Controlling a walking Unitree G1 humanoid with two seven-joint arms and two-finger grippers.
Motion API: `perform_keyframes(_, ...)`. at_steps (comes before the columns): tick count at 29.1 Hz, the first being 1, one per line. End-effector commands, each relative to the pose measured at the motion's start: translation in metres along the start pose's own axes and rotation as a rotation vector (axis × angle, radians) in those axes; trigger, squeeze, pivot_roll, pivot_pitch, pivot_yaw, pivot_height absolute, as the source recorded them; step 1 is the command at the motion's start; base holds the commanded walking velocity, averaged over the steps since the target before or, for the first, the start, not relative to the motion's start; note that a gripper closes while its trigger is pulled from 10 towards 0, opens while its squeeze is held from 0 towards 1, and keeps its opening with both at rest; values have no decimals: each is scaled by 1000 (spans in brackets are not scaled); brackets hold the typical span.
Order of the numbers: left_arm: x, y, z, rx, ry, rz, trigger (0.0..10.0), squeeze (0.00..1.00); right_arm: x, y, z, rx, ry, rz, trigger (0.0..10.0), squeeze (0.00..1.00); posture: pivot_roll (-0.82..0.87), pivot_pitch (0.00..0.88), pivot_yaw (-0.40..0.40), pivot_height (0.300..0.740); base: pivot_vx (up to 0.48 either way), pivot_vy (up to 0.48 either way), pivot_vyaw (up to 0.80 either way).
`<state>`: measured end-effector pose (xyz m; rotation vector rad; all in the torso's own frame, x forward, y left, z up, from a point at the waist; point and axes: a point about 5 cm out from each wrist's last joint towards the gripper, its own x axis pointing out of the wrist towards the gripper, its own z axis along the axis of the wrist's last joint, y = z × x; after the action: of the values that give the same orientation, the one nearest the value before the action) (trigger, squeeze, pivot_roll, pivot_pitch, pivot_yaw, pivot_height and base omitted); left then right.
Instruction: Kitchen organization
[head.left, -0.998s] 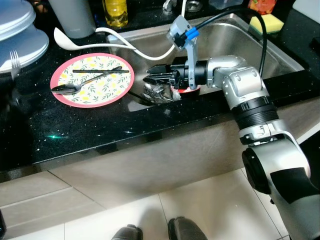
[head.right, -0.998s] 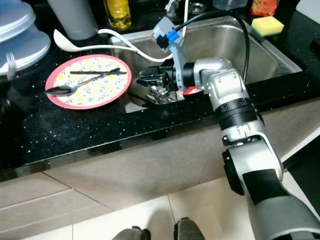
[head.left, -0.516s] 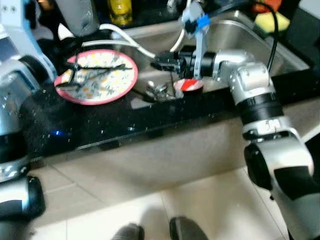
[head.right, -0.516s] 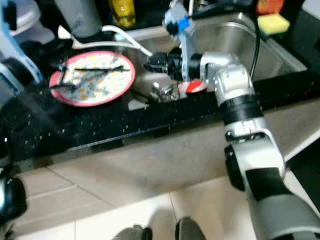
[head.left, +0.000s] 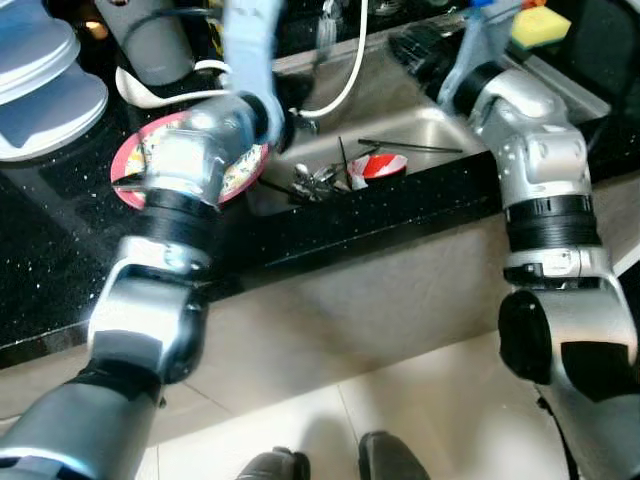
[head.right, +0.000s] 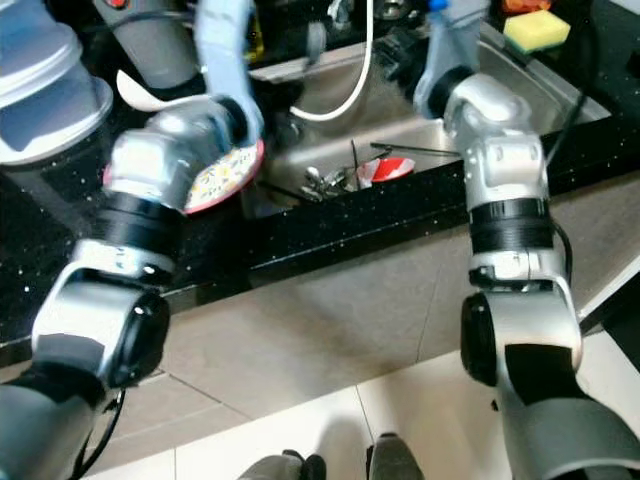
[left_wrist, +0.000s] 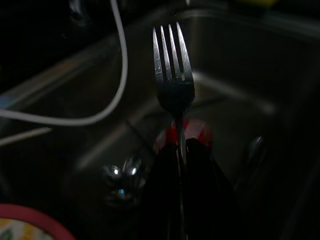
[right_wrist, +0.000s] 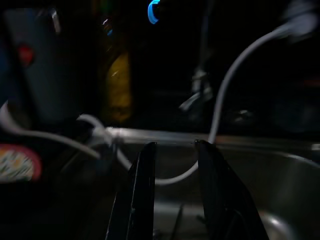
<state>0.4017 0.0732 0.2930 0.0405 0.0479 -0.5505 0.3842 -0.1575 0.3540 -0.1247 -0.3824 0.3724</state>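
the left gripper (left_wrist: 181, 150) is clamping a silver four-tined fork (left_wrist: 172, 65) by its handle, tines pointing over the stainless steel sink (head.left: 400, 130). the right gripper (right_wrist: 172, 165) is hanging above the basin, fingers apart and empty. step in hand, as judged: carrying the fork to the sink. the next move calls for lowering it beside the heaped cutlery (head.left: 315, 182) and red-rimmed dish (head.left: 378, 166), then releasing.
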Motion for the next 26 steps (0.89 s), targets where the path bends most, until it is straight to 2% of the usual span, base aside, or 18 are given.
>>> perform_keyframes(1,1,3,-5,17,7,24,10000,0,0,7,4,5,-42,-1,10000,0,-77,90,181,740,0,0,0)
perform_keyframes(2,3,1,-8,29,11,27,10000,122,0,10,5,13,-64,-9,10000,0,-76,89,180,740,0,0,0)
perform_keyframes(3,3,1,-8,29,11,27,10000,122,0,10,5,13,-64,-9,10000,0,-76,89,180,740,0,0,0)
perform_keyframes(4,7,1,-10,60,9,44,10000,925,0,12,6,25,-82,-22,10000,0,-74,85,179,740,0,0,0)
perform_keyframes(5,9,1,-11,95,-2,65,10000,1000,-1,15,7,48,-106,-36,10000,0,-72,81,177,740,0,0,0)
perform_keyframes(6,10,2,-11,120,-10,79,10000,1000,-1,17,8,63,-120,-45,10000,0,-71,80,176,740,0,0,0)
perform_keyframes(9,5,3,1,167,-129,103,10000,1000,-6,26,12,115,-191,-39,10000,0,-62,70,168,740,0,0,0)
perform_keyframes(10,3,3,6,170,-166,109,10000,706,-8,28,13,124,-208,-36,10000,0,-61,68,165,740,0,0,0)
perform_keyframes(11,0,4,11,172,-208,118,10000,0,-10,30,13,127,-219,-36,10000,0,-59,65,164,740,0,0,0)
perform_keyframes(13,-3,5,14,174,-237,133,10000,0,-12,32,13,128,-227,-36,10000,0,-59,64,162,740,0,0,0)
perform_keyframes(17,-24,12,20,164,-337,231,10000,0,-18,38,6,178,-245,-62,10000,0,-44,53,146,740,0,0,0)
perform_keyframes(18,-24,12,20,164,-337,231,10000,0,-18,38,6,178,-245,-62,10000,0,-44,53,146,740,0,0,0)
perform_keyframes(20,-35,8,9,123,-331,304,10000,0,-21,42,-2,210,-228,-76,10000,0,-26,51,135,740,0,0,0)
perform_keyframes(22,-39,6,3,118,-329,331,10000,0,-22,44,-5,221,-221,-81,10000,0,-16,51,128,740,0,0,0)
perform_keyframes(24,-48,-2,-11,167,-314,367,10000,0,-24,47,-10,235,-204,-82,10000,0,-2,51,112,740,0,0,0)
perform_keyframes(26,-53,-4,-18,169,-302,386,10000,0,-23,48,-12,238,-196,-77,10000,0,3,47,106,740,0,0,0)
